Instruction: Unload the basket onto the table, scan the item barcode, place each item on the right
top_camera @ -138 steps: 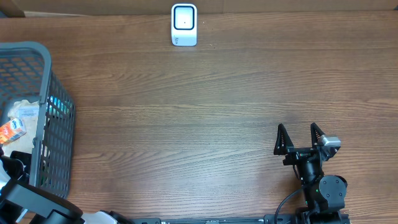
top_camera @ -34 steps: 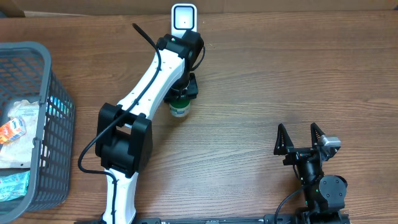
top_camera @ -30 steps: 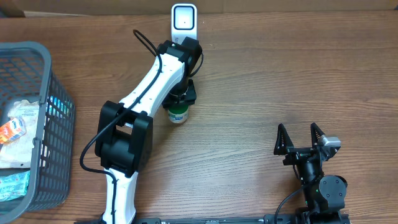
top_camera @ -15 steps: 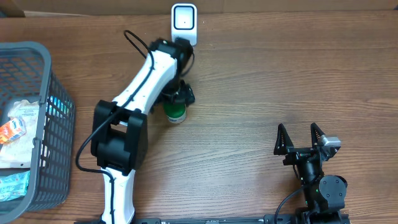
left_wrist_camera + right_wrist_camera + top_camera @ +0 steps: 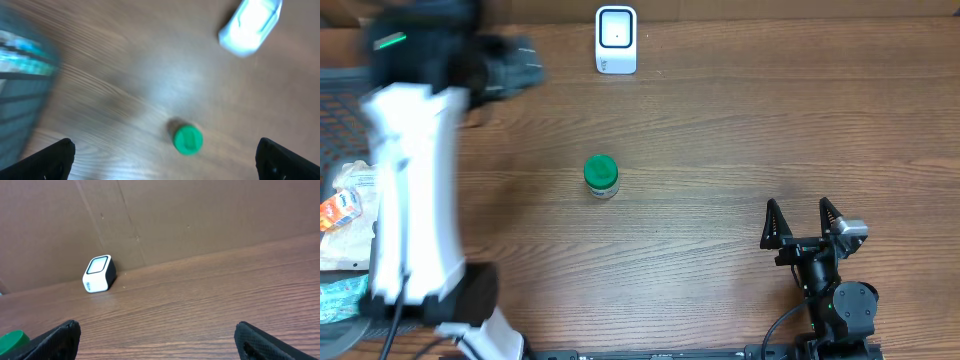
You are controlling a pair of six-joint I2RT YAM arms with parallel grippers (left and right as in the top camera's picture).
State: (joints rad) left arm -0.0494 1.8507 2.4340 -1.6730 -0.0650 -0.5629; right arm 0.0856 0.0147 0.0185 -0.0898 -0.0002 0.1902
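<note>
Status: the green-lidded jar [image 5: 601, 176] stands upright on the tabletop [image 5: 740, 130], on the near side of the scanner [image 5: 616, 40], roughly in line with it with a clear gap between. Nothing touches it. My read: it's parked there so its side label sits in front of the scanner window, which tilts up and toward my side. With the lid up, any barcode is on the wall or the base. Overhead shows me only the lid and part of the labelled side, so I can't tell whether a code faces the scanner or whether a scan registered.

Left gripper [image 5: 515, 62]: spread wide and empty. The wrist view has both fingertips at the bottom corners, with only wood and the jar showing between them. It's left of the scanner at about the same depth. The whole arm is smeared by motion blur, so I treat that position as rough. The basket [image 5: 22, 90] sits further left of the scanner, mostly hidden under that arm.

Right gripper [image 5: 799, 215]: spread and empty, well right of the scanner and toward the near edge. It looks parked there to keep the scan lane free.

Text: nothing legible. The scanner has a small mark under its window, too small to read. The jar label is blurred. The packets [image 5: 342, 195] in the basket show orange and white print, unreadable.
</note>
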